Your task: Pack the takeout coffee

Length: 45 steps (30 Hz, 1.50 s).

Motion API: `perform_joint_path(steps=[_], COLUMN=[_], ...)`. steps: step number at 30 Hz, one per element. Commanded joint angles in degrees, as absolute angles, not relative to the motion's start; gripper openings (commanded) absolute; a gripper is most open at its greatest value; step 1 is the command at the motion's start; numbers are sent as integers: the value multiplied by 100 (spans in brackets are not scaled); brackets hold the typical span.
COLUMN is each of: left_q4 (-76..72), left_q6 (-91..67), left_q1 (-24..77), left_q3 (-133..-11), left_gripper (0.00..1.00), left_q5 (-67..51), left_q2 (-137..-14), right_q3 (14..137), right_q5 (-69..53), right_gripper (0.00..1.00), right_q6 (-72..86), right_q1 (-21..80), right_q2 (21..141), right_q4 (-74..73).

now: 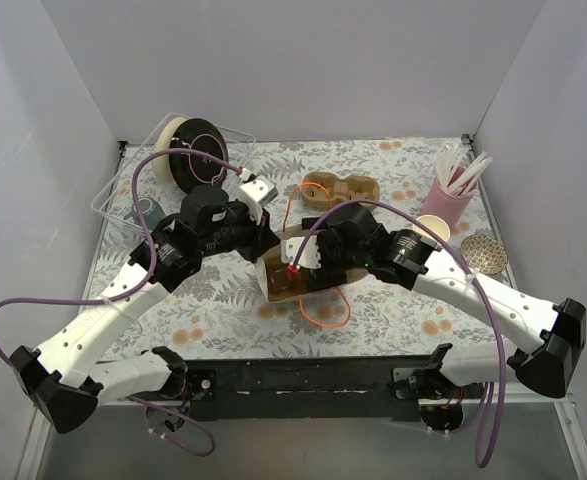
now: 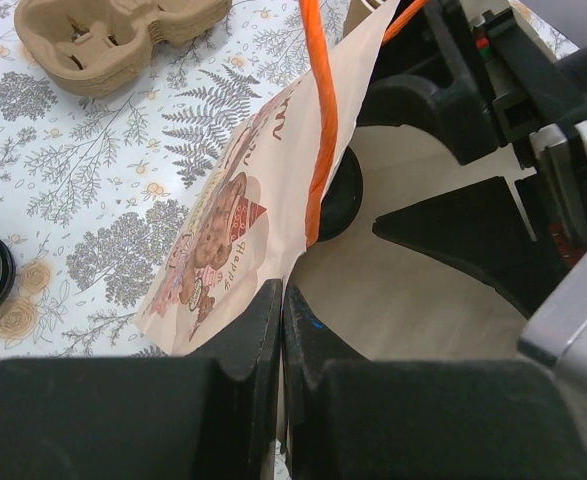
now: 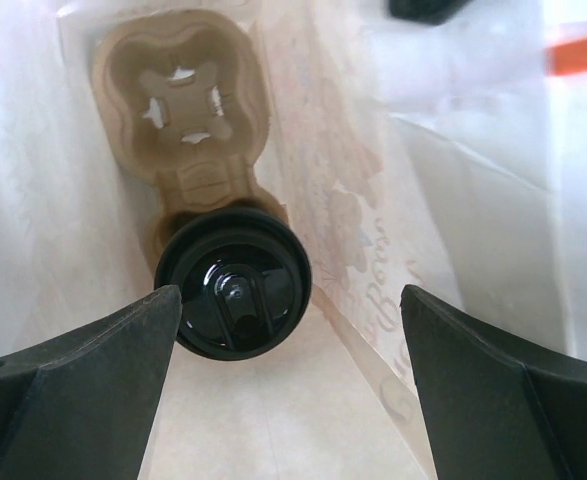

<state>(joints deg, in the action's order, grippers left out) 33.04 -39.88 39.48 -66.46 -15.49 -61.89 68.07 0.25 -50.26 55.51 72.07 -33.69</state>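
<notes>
While the left claw pinches the paper bag's rim, the right claw hangs wide open inside above the coffee cup, seated in a cardboard carrier; a careless exit could snag the bag wall and topple the cup.

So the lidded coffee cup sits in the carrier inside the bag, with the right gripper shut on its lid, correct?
Not quite: the right gripper is open, its jaws apart either side of the coffee cup, as the right wrist view shows. The rest holds.
</notes>
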Motion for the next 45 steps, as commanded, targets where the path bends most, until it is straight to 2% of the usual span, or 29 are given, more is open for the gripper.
perform_joint_path(steps=[1, 10, 24, 30, 38, 41, 44, 45], left_q4=[3393, 3261, 3129, 3059, 3120, 3182, 3252, 3313], left_q6=[-3946, -3946, -3876, -3867, -3867, -3876, -3920, -3929], left_q1=[3946, 3946, 3946, 3946, 3946, 3946, 3946, 3946], left_q3=[-6899, -6961, -6979, -6970, -7136, -7224, -7321, -7408], left_gripper=[0, 0, 10, 26, 32, 41, 55, 63], left_q5=[-1600, -1442, -1239, -1064, -870, -739, -580, -554], left_q2=[-6240, -6372, -6504, -6504, -6539, -6504, -6469, -6443], right_q3=[6873, 6645, 6724, 6767, 7084, 7285, 7828, 7970], right_q5=[132, 395, 765, 1133, 1817, 2396, 2985, 3084], right_gripper=[99, 97, 96, 94, 94, 96, 98, 98], right_q6=[-4781, -4202, -3639, -3147, -2479, -2102, -1522, -1373], right_q1=[5511, 5458, 5458, 5458, 5467, 5458, 5458, 5458], right_q2=[6970, 6689, 6346, 6258, 6433, 6608, 6863, 6916], right_q4=[-2927, -2041, -1064, -554, -334, -334, -632, -702])
